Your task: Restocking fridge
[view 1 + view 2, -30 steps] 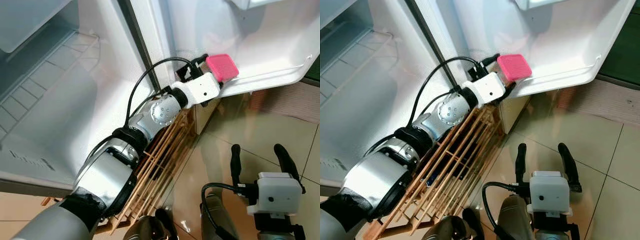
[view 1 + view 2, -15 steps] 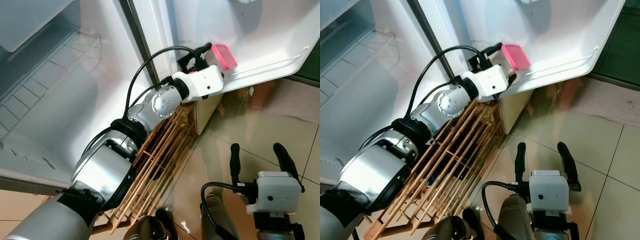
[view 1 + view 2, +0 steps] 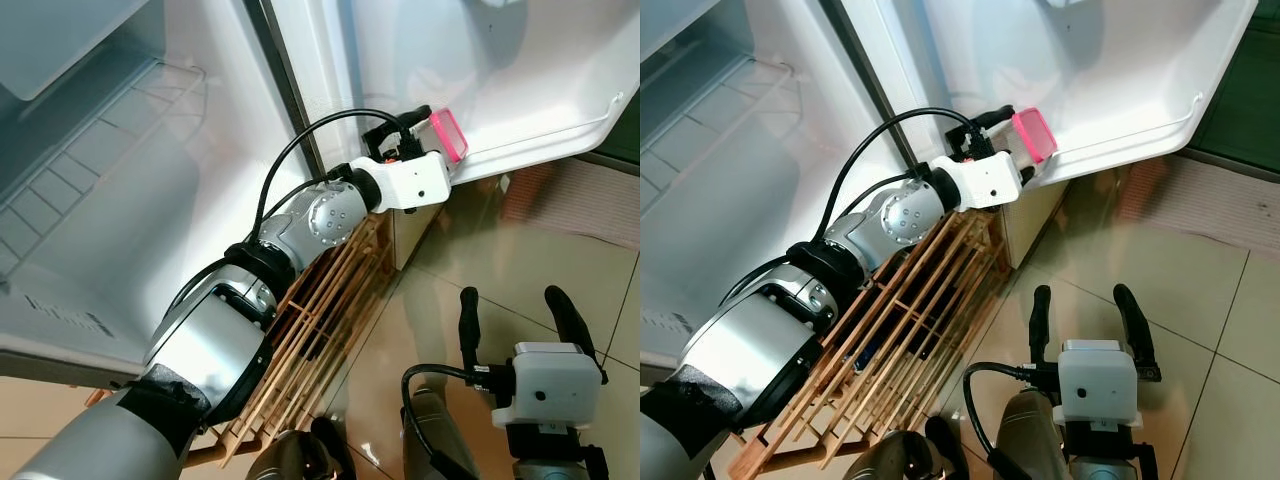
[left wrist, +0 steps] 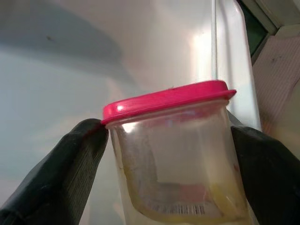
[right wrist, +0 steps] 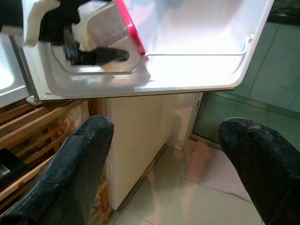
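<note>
The left gripper (image 4: 164, 154) clamps a clear plastic tub with a pink lid (image 4: 173, 150), tilted over the white fridge door shelf (image 5: 187, 79); its contents look yellowish, hard to tell. The right gripper (image 5: 164, 164) hangs open.

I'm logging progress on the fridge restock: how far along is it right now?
Done: the fridge door stands open. In hand: the left gripper is shut on a clear container with a pink lid, tipped into the door shelf at its hinge end. Left: setting it down and letting go. The right gripper hangs open and idle above the floor.
</note>
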Available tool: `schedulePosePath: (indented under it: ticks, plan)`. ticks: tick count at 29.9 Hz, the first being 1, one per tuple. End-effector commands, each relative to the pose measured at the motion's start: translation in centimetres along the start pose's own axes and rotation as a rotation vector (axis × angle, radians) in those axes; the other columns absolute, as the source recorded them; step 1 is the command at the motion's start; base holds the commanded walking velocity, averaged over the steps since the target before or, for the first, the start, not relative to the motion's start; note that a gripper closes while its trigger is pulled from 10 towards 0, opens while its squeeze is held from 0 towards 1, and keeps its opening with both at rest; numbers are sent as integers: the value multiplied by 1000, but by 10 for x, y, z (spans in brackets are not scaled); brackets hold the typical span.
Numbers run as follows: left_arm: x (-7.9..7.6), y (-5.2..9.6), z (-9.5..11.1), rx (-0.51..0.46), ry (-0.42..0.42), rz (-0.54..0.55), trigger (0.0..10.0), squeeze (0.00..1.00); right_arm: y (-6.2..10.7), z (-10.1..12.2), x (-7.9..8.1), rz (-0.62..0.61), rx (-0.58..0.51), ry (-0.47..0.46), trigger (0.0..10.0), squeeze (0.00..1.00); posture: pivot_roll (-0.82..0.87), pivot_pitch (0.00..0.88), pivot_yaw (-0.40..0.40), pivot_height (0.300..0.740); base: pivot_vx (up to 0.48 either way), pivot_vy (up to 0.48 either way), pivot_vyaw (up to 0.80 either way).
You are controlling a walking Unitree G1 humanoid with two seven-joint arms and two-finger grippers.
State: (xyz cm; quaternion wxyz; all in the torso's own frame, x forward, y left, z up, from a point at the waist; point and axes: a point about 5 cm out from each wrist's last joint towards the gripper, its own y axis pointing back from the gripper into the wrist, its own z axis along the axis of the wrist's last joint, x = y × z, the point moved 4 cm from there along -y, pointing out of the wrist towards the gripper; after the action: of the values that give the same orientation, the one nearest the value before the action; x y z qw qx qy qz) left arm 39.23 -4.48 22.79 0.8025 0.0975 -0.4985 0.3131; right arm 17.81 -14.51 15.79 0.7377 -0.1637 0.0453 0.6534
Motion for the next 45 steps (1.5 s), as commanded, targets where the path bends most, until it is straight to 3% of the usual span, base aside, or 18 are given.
schedulePosePath:
  ticks: [1, 4, 8, 13, 14, 15, 16, 23, 28, 33, 35, 40, 43, 45]
  plan:
    - [14, -2, 8, -38, -49, 18, 10000, 1000, 2, -6, 4, 15, 34, -6, 10000, 0, -376, 227, 239, 725, 0, 0, 0]
    - [22, -4, 12, -54, -53, 39, 10000, 1000, 2, -6, 4, 15, 34, -7, 10000, 0, -377, 225, 238, 725, 0, 0, 0]
    - [45, -9, 23, -87, -77, 69, 10000, 1000, 1, -7, 4, 18, 34, -7, 10000, 0, -373, 222, 238, 725, 0, 0, 0]
    - [47, -10, 25, -86, -67, 41, 10000, 1000, 0, -7, 4, 20, 33, -8, 10000, 0, -371, 220, 239, 725, 0, 0, 0]
    - [49, -9, 21, -66, 7, 42, 10000, 0, 0, -7, 5, 20, 33, -8, 10000, 0, -371, 220, 239, 725, 0, 0, 0]
    - [49, -9, 21, -66, 7, 42, 10000, 0, 0, -7, 5, 20, 33, -8, 10000, 0, -371, 220, 239, 725, 0, 0, 0]
    - [50, -9, 15, -39, 108, 49, 10000, 0, -1, -7, 5, 20, 33, -8, 10000, 0, -371, 218, 240, 725, 0, 0, 0]
    - [53, 4, -13, 36, 511, 78, 10000, 0, -8, -6, 0, 3, 16, -15, 10000, 0, -365, 198, 233, 725, 0, 0, 0]
    - [58, 19, -14, -50, 755, 79, 10000, 0, -23, -8, -10, -45, 5, -58, 10000, 0, -337, 140, 216, 725, 0, 0, 0]
    - [40, 51, 5, -112, 824, 12, 10000, 0, -49, -11, -14, -50, -38, -78, 10000, 0, -285, 74, 182, 725, 0, 0, 0]
    - [37, 53, 5, -106, 831, 13, 10000, 0, -52, -12, -14, -47, -41, -81, 10000, 0, -269, 54, 171, 725, 0, 0, 0]
    - [10, 77, 1, -26, 920, 17, 10000, 0, -71, -16, -15, -23, -57, -90, 10000, 0, -213, 0, 132, 725, 0, 0, 0]
    - [1, 89, -3, 14, 935, 36, 10000, 0, -77, -17, -15, -19, -63, -97, 10000, 0, -198, 0, 125, 725, 0, 0, 0]
    - [-8, 107, -16, 91, 913, 100, 10000, 0, -89, -19, -15, -14, -75, -102, 10000, 0, -157, 0, 98, 725, 0, 0, 0]
